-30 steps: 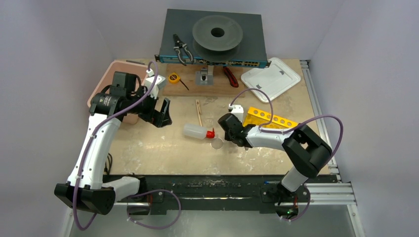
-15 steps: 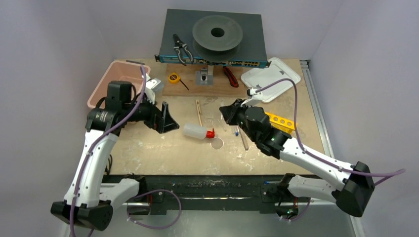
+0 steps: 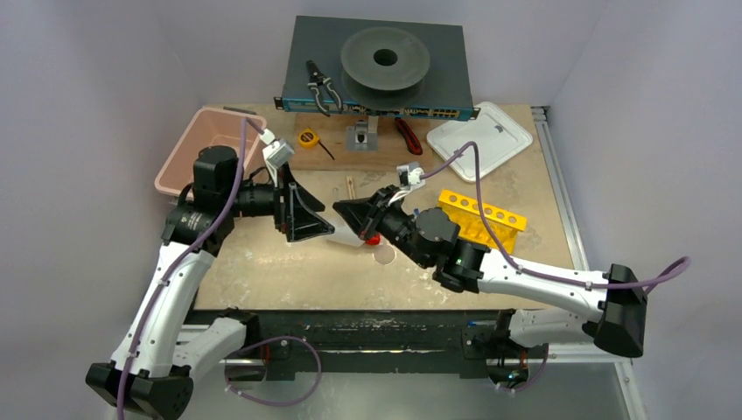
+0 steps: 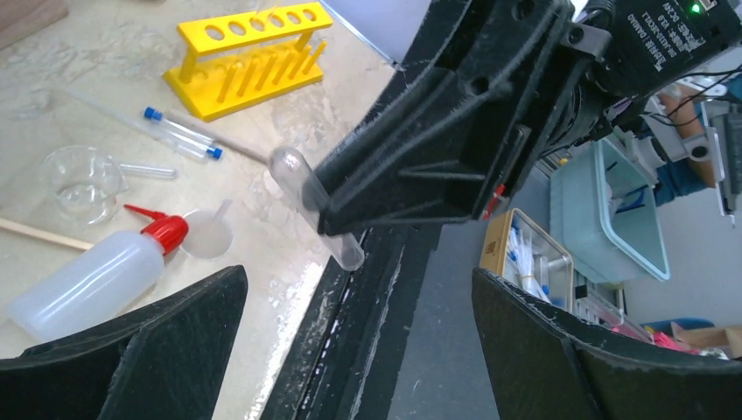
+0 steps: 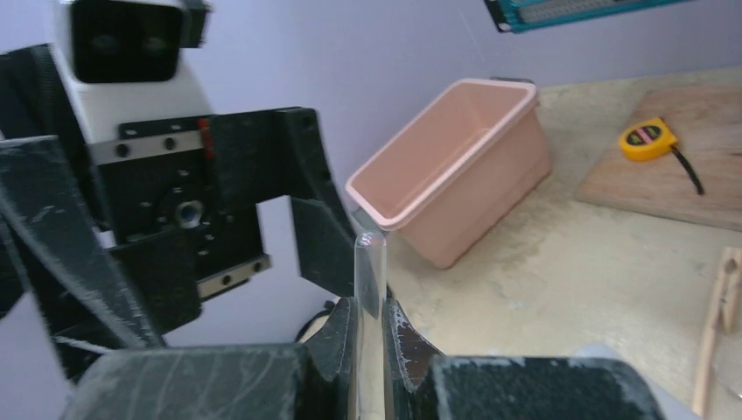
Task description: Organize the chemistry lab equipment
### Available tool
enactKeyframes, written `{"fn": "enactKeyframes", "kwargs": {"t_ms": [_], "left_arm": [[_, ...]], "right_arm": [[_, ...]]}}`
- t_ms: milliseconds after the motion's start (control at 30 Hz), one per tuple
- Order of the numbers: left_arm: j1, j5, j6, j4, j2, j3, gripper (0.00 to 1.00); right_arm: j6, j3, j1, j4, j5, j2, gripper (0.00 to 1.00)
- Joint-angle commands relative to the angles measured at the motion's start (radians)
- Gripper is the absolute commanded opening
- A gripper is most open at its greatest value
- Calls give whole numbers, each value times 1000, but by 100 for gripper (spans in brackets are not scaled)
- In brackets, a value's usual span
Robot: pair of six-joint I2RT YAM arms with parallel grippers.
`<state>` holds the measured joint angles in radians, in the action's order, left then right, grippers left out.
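My right gripper (image 3: 343,211) (image 5: 368,308) is shut on a thin clear tube (image 5: 368,280), held above the table and pointing left. The tube (image 4: 302,185) sticks out both sides of its black jaws. My left gripper (image 3: 317,219) (image 4: 357,276) faces it, wide open, with the tube's end just ahead of its fingertips and touching neither. Below lie the squeeze bottle (image 4: 87,280) with its red cap (image 3: 374,238), a small round dish (image 3: 383,255), blue-capped tubes (image 4: 179,131), a small glass beaker (image 4: 79,184) and a wooden stick (image 3: 351,188).
A yellow tube rack (image 3: 481,214) stands right of centre. A pink bin (image 3: 206,144) sits at the back left, a white lid (image 3: 479,131) at the back right. A yellow tape measure (image 3: 307,137), pliers (image 3: 322,86) and a red-handled tool (image 3: 408,136) lie near the rear equipment box.
My right arm rose from the table near the dish and swung left with the tube. My left gripper moved right, toward it, staying open.
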<state>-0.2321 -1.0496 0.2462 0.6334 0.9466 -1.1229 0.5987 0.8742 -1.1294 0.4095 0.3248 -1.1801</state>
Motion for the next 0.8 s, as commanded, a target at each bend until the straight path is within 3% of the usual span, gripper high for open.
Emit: {"fn": "enactKeyframes", "kwargs": {"t_ms": [0, 233, 467, 767], "left_arm": [[-9, -97, 70, -144, 18, -4, 99], [-15, -154, 144, -198, -7, 12, 84], [-15, -177, 258, -302, -11, 22, 52], [-15, -158, 289, -316, -5, 24, 51]], "right_arm": [[-33, 83, -39, 119, 28, -3, 0], [-19, 115, -61, 161, 42, -20, 0], [22, 101, -65, 213, 35, -35, 0], [-10, 99, -86, 269, 78, -42, 0]]}}
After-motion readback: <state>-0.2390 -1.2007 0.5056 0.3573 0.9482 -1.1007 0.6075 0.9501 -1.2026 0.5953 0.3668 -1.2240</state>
